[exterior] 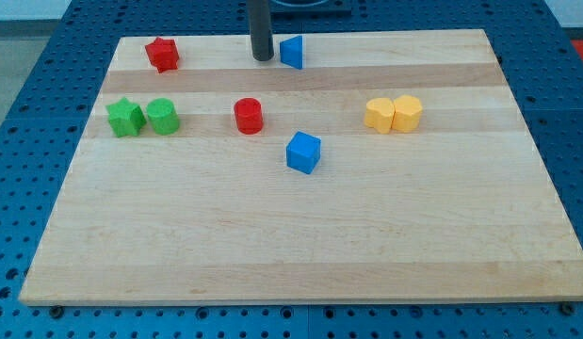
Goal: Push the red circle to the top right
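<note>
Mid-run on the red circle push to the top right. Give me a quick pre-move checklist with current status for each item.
1. Red circle in plain sight, standing free of other blocks: ok.
2. My tip positioned at the circle's lower left for the push: not ok; it sits near the view's top, beside the blue triangle.
3. Tip touching the blue triangle: no; there is a small gap between them.
4. Path from circle toward the top right corner free of blocks: ok; yellow blocks lie right of it, below that line.
5. Blue cube away from the circle: ok, apart at its lower right.
</note>
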